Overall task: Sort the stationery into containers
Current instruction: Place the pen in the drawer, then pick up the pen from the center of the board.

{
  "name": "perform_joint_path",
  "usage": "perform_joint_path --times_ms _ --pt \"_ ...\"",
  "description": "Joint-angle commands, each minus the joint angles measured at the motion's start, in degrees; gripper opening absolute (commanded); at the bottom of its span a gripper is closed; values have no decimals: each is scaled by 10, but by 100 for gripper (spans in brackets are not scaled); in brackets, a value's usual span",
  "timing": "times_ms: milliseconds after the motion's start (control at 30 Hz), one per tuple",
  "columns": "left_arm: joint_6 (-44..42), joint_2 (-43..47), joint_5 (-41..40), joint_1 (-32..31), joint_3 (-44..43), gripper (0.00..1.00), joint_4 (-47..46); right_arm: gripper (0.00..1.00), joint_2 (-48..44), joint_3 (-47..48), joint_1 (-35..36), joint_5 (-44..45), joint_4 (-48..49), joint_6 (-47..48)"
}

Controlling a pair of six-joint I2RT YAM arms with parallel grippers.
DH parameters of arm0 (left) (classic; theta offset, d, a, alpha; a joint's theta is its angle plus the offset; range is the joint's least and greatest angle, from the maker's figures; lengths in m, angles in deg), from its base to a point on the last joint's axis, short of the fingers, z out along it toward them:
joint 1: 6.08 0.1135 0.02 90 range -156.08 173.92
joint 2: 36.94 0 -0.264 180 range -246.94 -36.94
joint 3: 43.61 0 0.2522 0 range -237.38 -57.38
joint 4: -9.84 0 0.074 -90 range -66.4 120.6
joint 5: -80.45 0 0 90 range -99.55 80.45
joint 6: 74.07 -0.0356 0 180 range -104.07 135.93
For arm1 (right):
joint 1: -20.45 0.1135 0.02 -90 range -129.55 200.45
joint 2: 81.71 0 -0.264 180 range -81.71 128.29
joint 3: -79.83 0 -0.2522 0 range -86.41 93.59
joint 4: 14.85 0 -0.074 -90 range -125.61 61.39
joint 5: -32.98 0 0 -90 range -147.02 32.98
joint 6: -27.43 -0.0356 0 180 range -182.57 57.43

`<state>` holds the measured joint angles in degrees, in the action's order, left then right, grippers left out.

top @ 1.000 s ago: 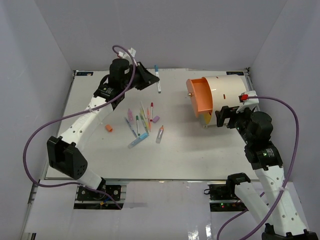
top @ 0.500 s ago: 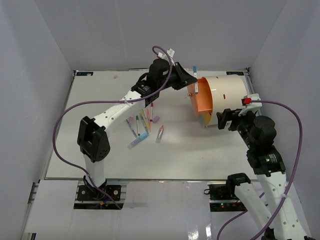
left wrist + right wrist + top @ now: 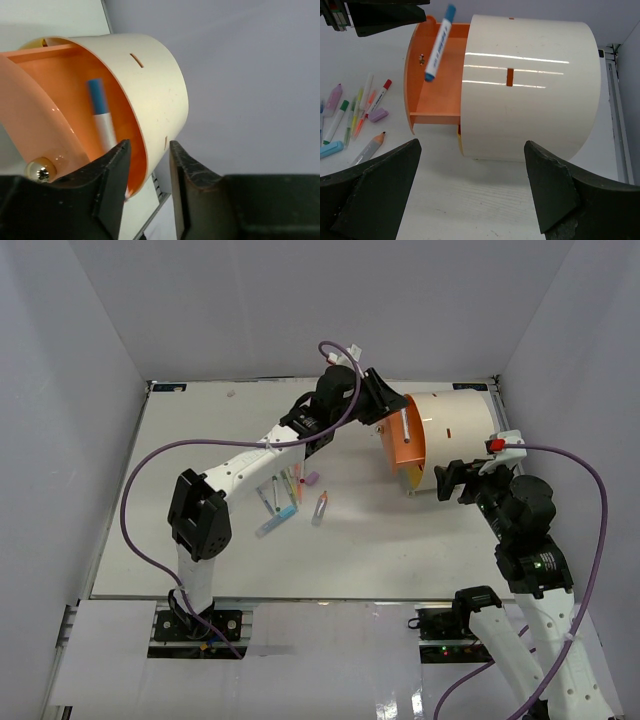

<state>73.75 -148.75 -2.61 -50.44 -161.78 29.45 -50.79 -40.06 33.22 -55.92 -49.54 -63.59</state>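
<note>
The cream-white drum (image 3: 455, 425) lies on its side at the back right, its orange drawer (image 3: 442, 85) pulled out to the left. My left gripper (image 3: 390, 403) hangs over the drawer, jaws apart with nothing between them (image 3: 147, 150). A white marker with a blue cap (image 3: 438, 42) is falling, tilted, toward the drawer, and it also shows in the left wrist view (image 3: 102, 122). My right gripper (image 3: 455, 477) is wide open and empty (image 3: 475, 192), just in front of the drum. Several pens and markers (image 3: 290, 485) lie in the middle of the table.
A brass knob (image 3: 40, 170) sits on the drawer's orange face. The loose pens show at the left of the right wrist view (image 3: 357, 107). The left arm (image 3: 250, 455) stretches over the table's middle. Grey walls close in the back and sides.
My left arm swung right from the back of the table to the drum, carrying the blue-capped marker. The marker has left the jaws and is now falling toward the drawer. The right arm barely moved.
</note>
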Motion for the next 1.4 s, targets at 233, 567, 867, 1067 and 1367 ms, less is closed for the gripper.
perform_joint_path --times_ms 233,567,867,1067,1367 --pt "-29 44 -40 1 -6 60 29 90 -8 4 2 -1 7 8" --pt "-156 201 -235 23 94 73 204 90 -9 1 6 0 8 8" --pt "-182 317 -243 127 345 72 265 90 -9 -13 8 -5 9 8" --pt "-218 259 -237 149 383 66 261 90 -8 -16 8 -5 5 8" --pt "-230 158 -236 156 393 53 233 90 -12 -17 8 -5 -5 8"
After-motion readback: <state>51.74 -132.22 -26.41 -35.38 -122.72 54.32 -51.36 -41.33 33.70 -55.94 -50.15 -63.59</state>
